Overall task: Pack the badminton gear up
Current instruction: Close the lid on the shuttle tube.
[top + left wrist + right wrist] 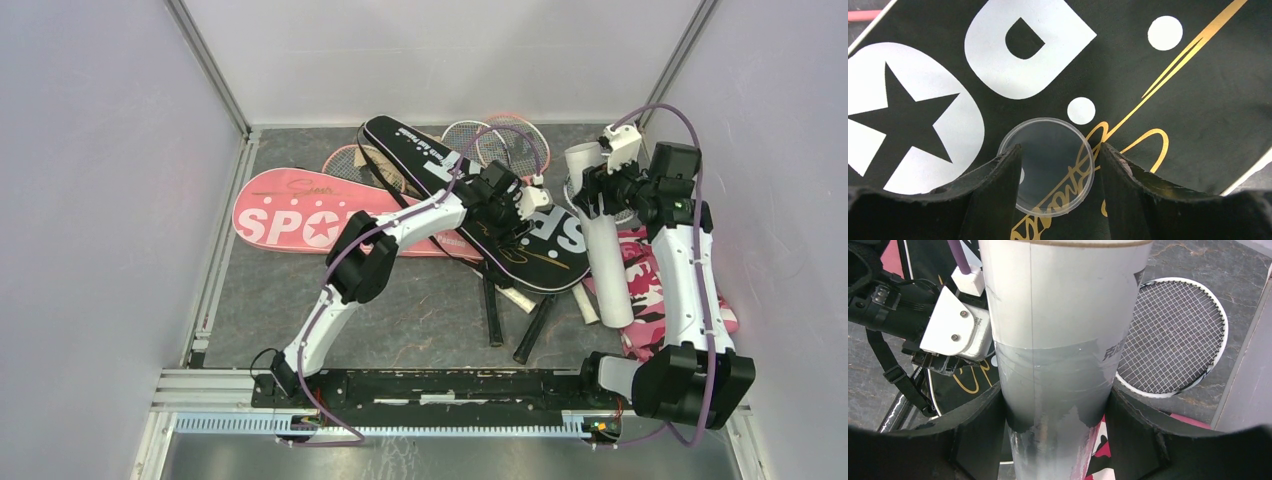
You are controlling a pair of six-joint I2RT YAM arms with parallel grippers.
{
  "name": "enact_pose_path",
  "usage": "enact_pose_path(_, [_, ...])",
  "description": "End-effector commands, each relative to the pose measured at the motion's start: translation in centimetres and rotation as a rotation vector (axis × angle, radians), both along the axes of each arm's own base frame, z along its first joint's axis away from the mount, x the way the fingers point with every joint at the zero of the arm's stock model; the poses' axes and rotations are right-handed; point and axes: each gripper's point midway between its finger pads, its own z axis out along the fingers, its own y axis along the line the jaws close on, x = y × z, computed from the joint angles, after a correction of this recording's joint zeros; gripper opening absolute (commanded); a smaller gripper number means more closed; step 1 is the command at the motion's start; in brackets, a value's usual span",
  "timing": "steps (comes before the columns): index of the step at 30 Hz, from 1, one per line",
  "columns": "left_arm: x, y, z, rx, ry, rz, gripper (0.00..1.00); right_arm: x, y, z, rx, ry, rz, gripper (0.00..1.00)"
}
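A black "SPORT" cover (pixel 470 190) lies across the mat's middle, a pink one (pixel 290 222) to its left. Thin rackets (pixel 500 140) lie behind them, with handles (pixel 535 328) sticking out in front. My left gripper (pixel 530 200) is open over the black cover (pixel 1198 100). Its fingers (pixel 1060 150) straddle a clear round lid (pixel 1050 165) lying flat on it. My right gripper (pixel 600 185) is shut on the long white tube (pixel 608 260) near its far end; in the right wrist view (pixel 1055 395) both fingers press the tube (pixel 1063 315). No shuttlecocks show.
A pink camouflage cloth (pixel 655 290) lies under the tube's near end at right. A racket head (pixel 1173 340) lies right of the tube. The left arm's wrist (pixel 948 335) is close on the tube's left. Walls enclose the mat; a rail (pixel 430 385) runs along the front.
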Motion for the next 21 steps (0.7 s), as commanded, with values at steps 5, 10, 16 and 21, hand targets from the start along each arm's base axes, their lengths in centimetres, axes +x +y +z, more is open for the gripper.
enact_pose_path(5, [-0.4,0.4,-0.6,0.084,-0.021,0.027,0.60,-0.5,-0.4,-0.2,0.001,0.011,0.027,0.00])
enact_pose_path(10, [-1.2,1.2,-1.0,0.130,-0.042,0.030,0.53,-0.7,-0.4,-0.8,0.013,0.020,0.040,0.00])
enact_pose_path(16, [-2.0,1.6,-0.6,0.172,-0.098,0.016,0.41,-0.9,0.0,-1.4,0.047,0.039,0.061,0.01])
enact_pose_path(21, [-2.4,1.9,-0.2,0.194,-0.136,0.010,0.29,-0.9,0.2,-1.5,0.063,0.047,0.073,0.00])
